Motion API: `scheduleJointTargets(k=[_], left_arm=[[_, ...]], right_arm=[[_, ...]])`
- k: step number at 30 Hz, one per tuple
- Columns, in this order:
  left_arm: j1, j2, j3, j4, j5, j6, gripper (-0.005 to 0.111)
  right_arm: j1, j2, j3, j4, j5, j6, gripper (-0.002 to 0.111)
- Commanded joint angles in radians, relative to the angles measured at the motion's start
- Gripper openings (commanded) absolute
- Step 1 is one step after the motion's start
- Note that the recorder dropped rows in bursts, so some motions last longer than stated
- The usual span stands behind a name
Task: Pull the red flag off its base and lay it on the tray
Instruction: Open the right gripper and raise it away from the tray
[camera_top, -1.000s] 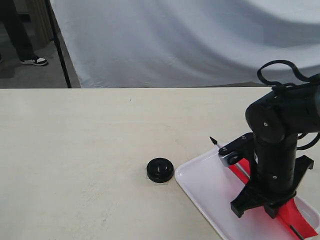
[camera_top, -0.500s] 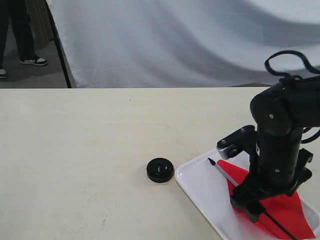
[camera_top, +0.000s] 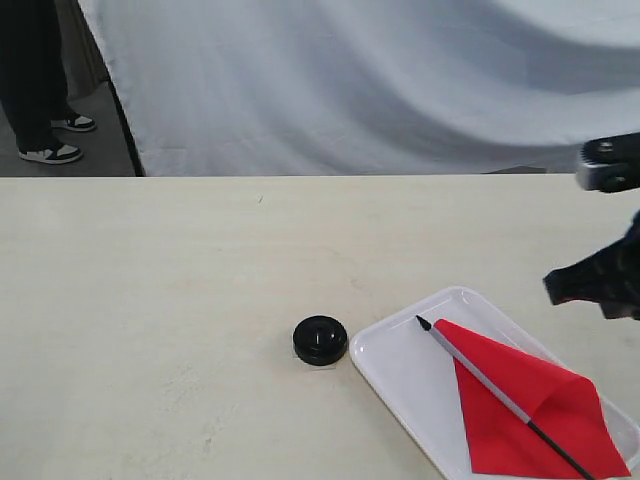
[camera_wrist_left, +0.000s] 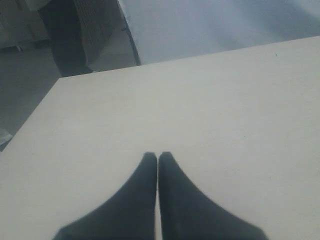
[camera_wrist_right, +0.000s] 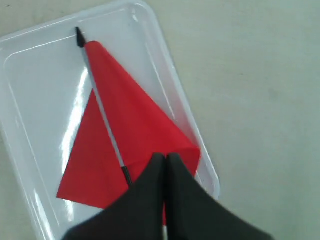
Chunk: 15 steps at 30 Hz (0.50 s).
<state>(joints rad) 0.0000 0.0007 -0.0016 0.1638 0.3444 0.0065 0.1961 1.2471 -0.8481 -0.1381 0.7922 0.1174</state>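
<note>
The red flag (camera_top: 520, 405) lies flat in the white tray (camera_top: 400, 365) at the lower right, its black tip pointing toward the table's middle. In the right wrist view the flag (camera_wrist_right: 135, 120) spreads across the tray (camera_wrist_right: 30, 100) with its pole running through the cloth. The black base (camera_top: 320, 340) sits on the table just left of the tray, nothing in its hole. My right gripper (camera_wrist_right: 165, 157) is shut and holds nothing, raised above the flag; the exterior view catches only part of it at the right edge. My left gripper (camera_wrist_left: 157, 156) is shut over bare table.
A white cloth backdrop (camera_top: 350, 80) hangs behind the table's far edge. A person's legs (camera_top: 35, 80) stand at the far left beside a black pole. The tray reaches the lower right corner of the exterior view.
The right gripper has let go of the flag and risen up and away to the right. The flag now lies spread out in the tray.
</note>
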Motion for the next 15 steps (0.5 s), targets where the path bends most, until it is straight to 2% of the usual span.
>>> scheduleJointTargets(k=[1, 4, 6, 10, 15], left_arm=[[0.001, -0.001, 0.002, -0.003, -0.001, -0.007, 0.001], [0.001, -0.001, 0.002, -0.003, -0.001, -0.007, 0.001], [0.001, -0.001, 0.002, -0.003, -0.001, -0.007, 0.001], [0.001, -0.001, 0.002, -0.003, -0.001, -0.007, 0.001], [0.001, -0.001, 0.002, -0.003, -0.001, -0.007, 0.001]], right_arm=[[-0.18, -0.181, 0.077, 0.041, -0.002, -0.008, -0.001], [-0.267, -0.325, 0.129, 0.058, -0.073, -0.005, -0.001], [-0.316, -0.514, 0.204, 0.058, -0.206, -0.005, -0.001], [-0.323, -0.894, 0.375, 0.053, -0.446, -0.002, -0.001], [-0.323, -1.235, 0.527, 0.066, -0.519, -0.002, -0.001]])
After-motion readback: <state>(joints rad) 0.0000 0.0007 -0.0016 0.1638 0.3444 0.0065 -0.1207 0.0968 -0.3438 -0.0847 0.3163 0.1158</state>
